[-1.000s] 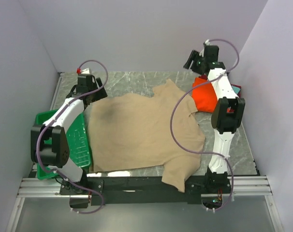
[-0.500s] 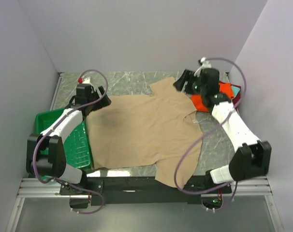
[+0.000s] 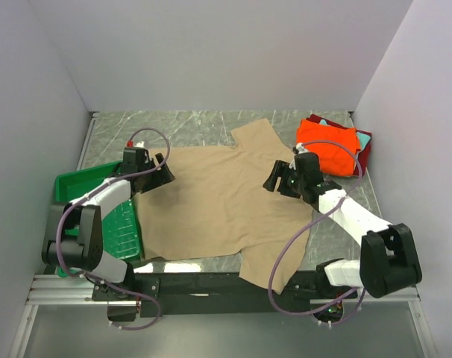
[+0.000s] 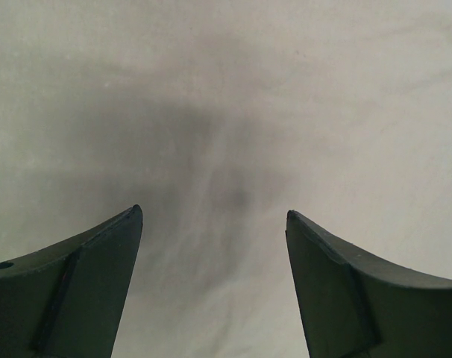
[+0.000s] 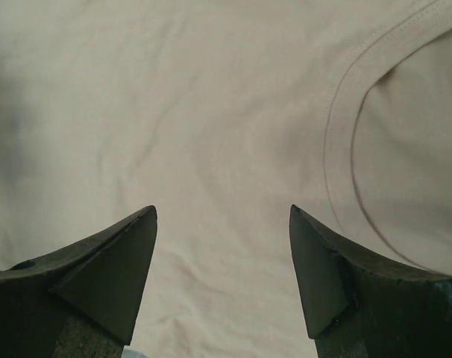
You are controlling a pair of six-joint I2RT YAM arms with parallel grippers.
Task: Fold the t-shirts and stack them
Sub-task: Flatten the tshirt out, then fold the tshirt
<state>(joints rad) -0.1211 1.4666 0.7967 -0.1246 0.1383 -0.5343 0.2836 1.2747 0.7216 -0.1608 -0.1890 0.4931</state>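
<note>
A large tan t-shirt [image 3: 218,205] lies spread flat across the middle of the table, one sleeve hanging over the near edge. My left gripper [image 3: 166,174] is open and low over the shirt's left hem edge; tan cloth [image 4: 226,134] fills its wrist view. My right gripper [image 3: 274,179] is open and low over the shirt by the collar [image 5: 345,112], empty. A folded orange t-shirt [image 3: 329,145] lies on a stack at the back right, with teal and dark red cloth [image 3: 362,142] showing beneath it.
A green plastic tray [image 3: 80,186] sits at the left edge, partly under the left arm. Grey marble table [image 3: 181,127] shows at the back. Walls close in on the left, the back and the right.
Both arms have come down and inward. The right gripper moved from above the orange stack to the shirt's collar area. The left gripper moved down over the shirt's left edge.
</note>
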